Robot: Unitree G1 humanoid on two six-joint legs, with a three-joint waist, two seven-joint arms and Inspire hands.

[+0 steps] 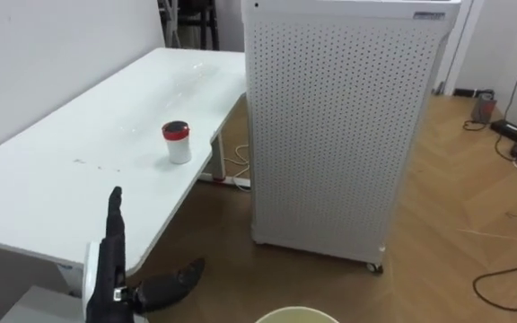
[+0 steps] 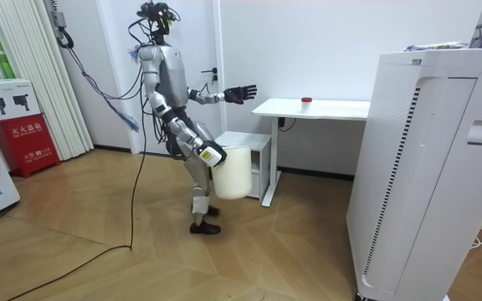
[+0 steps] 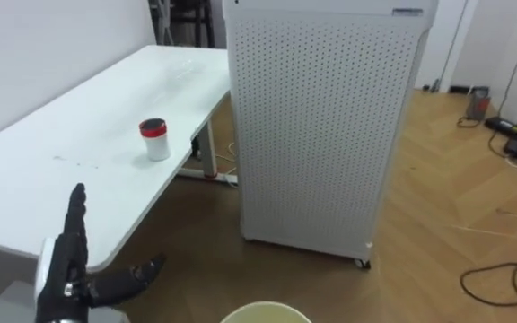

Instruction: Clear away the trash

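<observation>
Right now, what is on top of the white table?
One small white cup with a red rim stands on the table; the open left hand hovers by its near edge. The cup's contents are hidden.

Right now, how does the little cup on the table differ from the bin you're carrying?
The cup is small; the bin is far larger. The cup is white with a red band at the top; the bin is plain cream. The cup stands on the white table; the bin hangs at the robot's right side, clear of the floor. Both are round, pale and upright.
</observation>
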